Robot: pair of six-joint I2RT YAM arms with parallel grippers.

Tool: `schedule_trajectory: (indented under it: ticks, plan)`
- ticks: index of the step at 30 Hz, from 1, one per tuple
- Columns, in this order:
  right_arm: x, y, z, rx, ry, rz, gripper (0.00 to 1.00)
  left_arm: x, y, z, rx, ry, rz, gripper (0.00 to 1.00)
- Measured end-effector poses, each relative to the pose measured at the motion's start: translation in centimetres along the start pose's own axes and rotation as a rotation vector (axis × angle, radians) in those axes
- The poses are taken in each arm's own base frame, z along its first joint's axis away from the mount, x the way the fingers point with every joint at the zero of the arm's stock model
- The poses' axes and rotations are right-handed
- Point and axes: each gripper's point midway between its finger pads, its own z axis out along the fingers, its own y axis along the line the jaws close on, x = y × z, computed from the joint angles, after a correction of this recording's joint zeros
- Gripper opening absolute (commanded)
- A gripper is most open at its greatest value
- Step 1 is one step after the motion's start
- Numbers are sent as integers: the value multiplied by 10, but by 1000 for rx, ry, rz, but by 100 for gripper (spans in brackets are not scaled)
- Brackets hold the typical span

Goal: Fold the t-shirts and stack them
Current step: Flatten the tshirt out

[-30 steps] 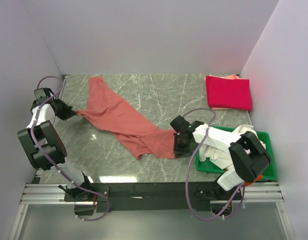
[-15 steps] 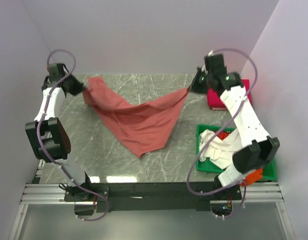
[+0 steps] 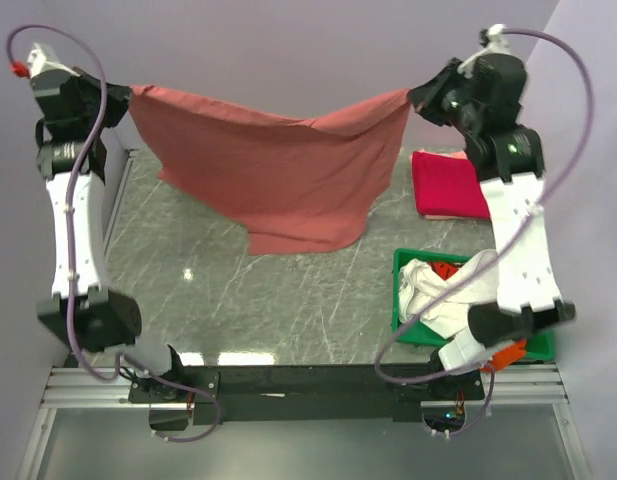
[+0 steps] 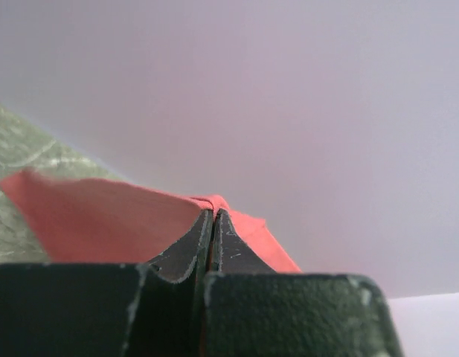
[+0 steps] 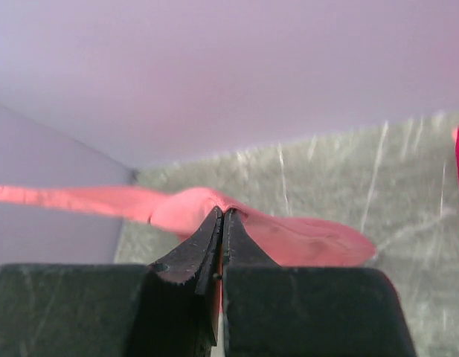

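Top external shows the salmon-red t-shirt [image 3: 278, 175] spread, sagging midair.

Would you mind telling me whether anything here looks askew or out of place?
Only mildly: the salmon-red shirt sags between the left hand and the right hand, and the white shirt lies crumpled in the green tray.
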Motion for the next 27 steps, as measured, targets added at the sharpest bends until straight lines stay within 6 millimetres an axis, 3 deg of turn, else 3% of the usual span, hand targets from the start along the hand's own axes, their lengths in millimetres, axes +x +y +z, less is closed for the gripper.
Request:
schedule_trajectory:
  ticks: [5, 9, 11, 13, 17, 19, 22, 25, 27]
  plan:
    - [-51, 29, -72, -90, -226, -28, 0, -39, -38, -78, 63, -167, 15, 0]
    - [-90, 53, -146, -174, -424, -60, 0, -75, -73, -148, 131, -322, 34, 0]
    - [-104, 62, -182, -209, -512, -72, 0, -89, -87, -173, 158, -383, 43, 0]
    - [-113, 67, -206, -229, -569, -80, 0, -100, -99, -190, 180, -427, 52, 0]
    - [-128, 76, -243, -261, -660, -88, 0, -108, -115, -205, 215, -462, 67, 1]
    - [-134, 79, -249, -267, -687, -93, 0, -106, -117, -203, 220, -454, 73, 1]
    - [-137, 78, -234, -252, -681, -97, 0, -100, -114, -188, 214, -427, 84, 1]
    - [-132, 70, -190, -216, -621, -99, 0, -90, -105, -159, 200, -380, 88, 1]
    - [-124, 62, -149, -180, -558, -101, 0, -79, -95, -129, 181, -329, 90, 1]
